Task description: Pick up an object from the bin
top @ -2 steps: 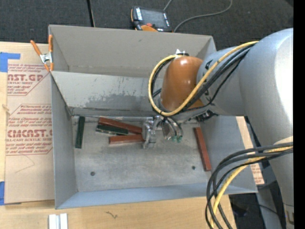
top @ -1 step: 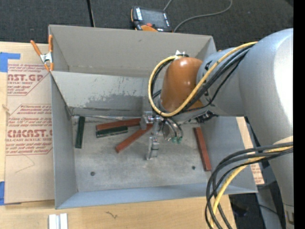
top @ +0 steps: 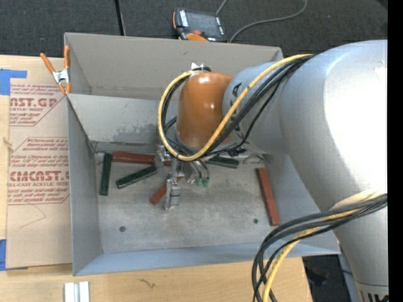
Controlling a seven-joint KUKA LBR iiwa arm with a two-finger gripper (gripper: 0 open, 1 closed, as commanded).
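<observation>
Even, bright light fills the grey bin (top: 126, 231); the white arm (top: 327, 124) glares pale at right, soft shadow on the floor beneath it.

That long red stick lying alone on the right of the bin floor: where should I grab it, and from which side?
Probably at mid-length on the red stick, coming straight down from above and closing the gripper across its narrow width. It lies flat and alone, with bare bin floor beside it.
</observation>
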